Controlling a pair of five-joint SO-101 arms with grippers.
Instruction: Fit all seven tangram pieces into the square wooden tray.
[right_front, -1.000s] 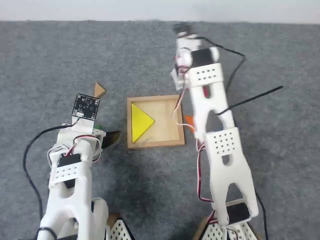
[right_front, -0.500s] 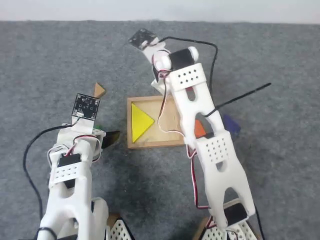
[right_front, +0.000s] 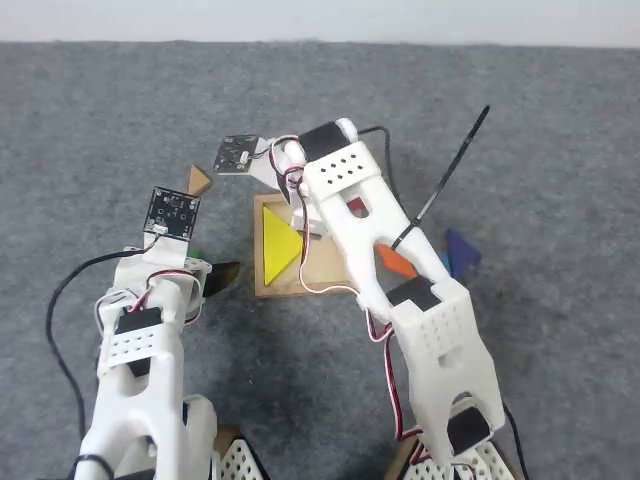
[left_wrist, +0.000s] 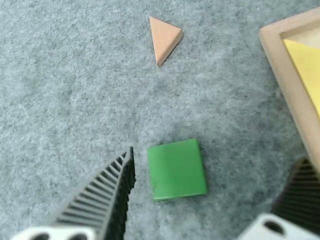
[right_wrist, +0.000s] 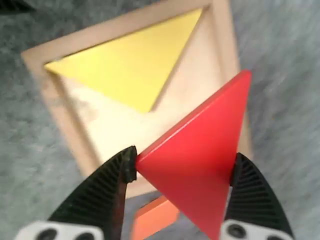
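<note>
The right claw (right_wrist: 181, 167) has swung left over the tray (right_wrist: 56, 102), gripping the red triangle (right_wrist: 200, 165), tip pointing away from the wrist; the left claw (left_wrist: 215, 162) hangs open.

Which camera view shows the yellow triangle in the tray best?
The right wrist view: the yellow triangle lies whole and close in the wooden tray, beyond the held red triangle. The high view shows it too, with the right arm at its tip. The left wrist view catches one strip at the picture's edge.
</note>
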